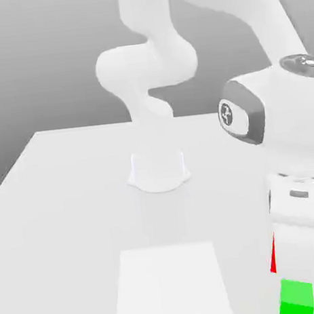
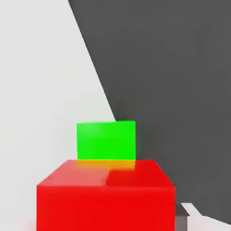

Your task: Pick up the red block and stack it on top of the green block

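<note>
In the exterior view my gripper [image 1: 296,244] hangs low over the table's near right corner. The red block [image 1: 272,257] shows as a thin red sliver at the edge of the hand facing the exterior view's left. In the hand view the red block [image 2: 106,196] sits very close between the jaws, and the gripper is shut on it. The green block [image 1: 297,298] rests on the table just in front of the hand, towards the camera. In the hand view the green block [image 2: 106,140] lies right behind the red one.
The arm's round base [image 1: 158,170] stands mid-table. A lighter rectangular patch [image 1: 170,284] marks the near part of the white table [image 1: 62,197]. In the hand view the table's edge [image 2: 97,76] runs close to the blocks, with dark floor beyond.
</note>
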Robot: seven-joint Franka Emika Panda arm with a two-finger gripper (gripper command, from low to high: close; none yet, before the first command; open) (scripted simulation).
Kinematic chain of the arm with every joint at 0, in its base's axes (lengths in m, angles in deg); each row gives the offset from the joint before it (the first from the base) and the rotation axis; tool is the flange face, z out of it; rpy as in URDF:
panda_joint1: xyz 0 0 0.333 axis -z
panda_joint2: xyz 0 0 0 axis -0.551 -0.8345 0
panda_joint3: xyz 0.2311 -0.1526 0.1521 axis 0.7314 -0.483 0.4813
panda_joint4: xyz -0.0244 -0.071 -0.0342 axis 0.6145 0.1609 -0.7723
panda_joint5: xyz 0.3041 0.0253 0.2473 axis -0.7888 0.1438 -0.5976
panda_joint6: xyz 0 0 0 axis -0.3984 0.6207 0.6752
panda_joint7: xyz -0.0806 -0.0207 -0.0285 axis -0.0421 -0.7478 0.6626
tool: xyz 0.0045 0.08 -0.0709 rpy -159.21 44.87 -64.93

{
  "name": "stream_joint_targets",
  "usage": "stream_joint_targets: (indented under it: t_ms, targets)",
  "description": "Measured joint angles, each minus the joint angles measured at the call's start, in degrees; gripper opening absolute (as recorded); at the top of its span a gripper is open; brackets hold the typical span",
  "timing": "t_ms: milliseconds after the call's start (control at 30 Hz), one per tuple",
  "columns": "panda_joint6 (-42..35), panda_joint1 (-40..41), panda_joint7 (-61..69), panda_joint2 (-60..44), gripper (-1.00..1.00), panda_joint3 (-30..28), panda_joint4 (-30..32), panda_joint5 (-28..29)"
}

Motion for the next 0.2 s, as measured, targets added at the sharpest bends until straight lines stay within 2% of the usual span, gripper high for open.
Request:
stream_joint_targets:
  t_ms: [33, 67, 200]
  targets:
    - [1.69, -0.47, -0.33, -1.92, -1.0, -0.47, -0.2, 0.78]
    - [3.46, -0.84, -0.82, -3.91, 1.0, -0.95, -0.36, 1.62]
    - [3.46, -0.84, -0.82, -3.91, 1.0, -0.95, -0.36, 1.62]
